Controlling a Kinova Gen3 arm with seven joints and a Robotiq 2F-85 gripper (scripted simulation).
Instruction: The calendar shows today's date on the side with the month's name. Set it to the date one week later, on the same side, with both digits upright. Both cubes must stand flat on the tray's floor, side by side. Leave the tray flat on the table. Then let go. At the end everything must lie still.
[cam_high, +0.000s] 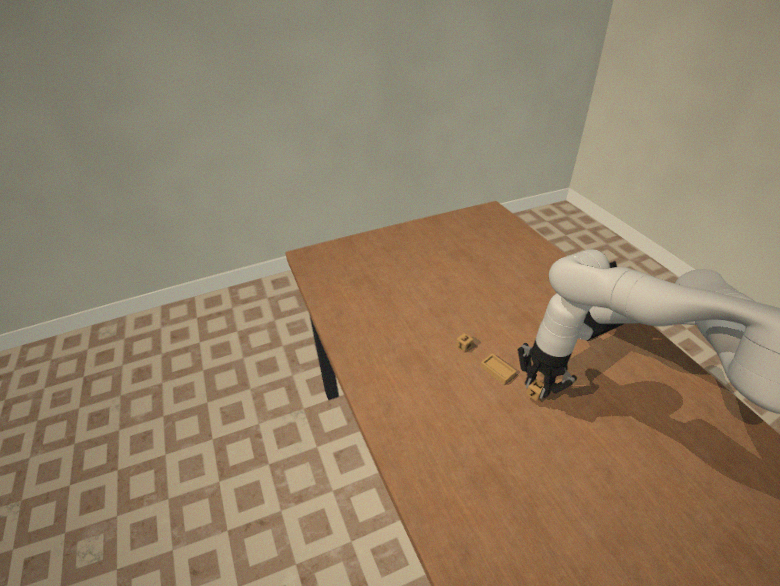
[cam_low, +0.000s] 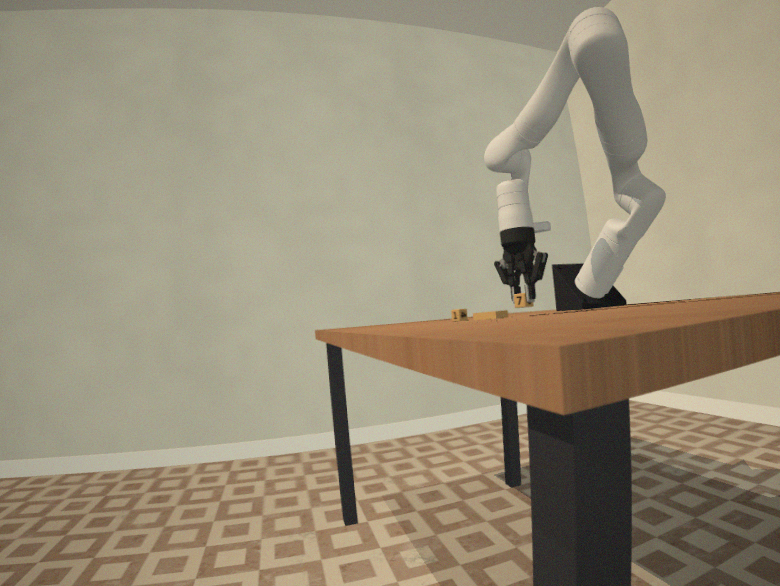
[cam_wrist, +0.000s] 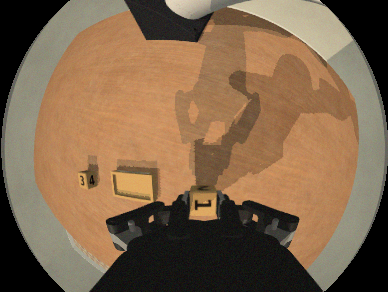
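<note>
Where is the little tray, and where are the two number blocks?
tray (cam_high: 498, 368), top view, its floor
loose cube (cam_high: 465, 342), top view, its top face
held cube (cam_low: 519, 300), exterior view, its face showing 7
</note>
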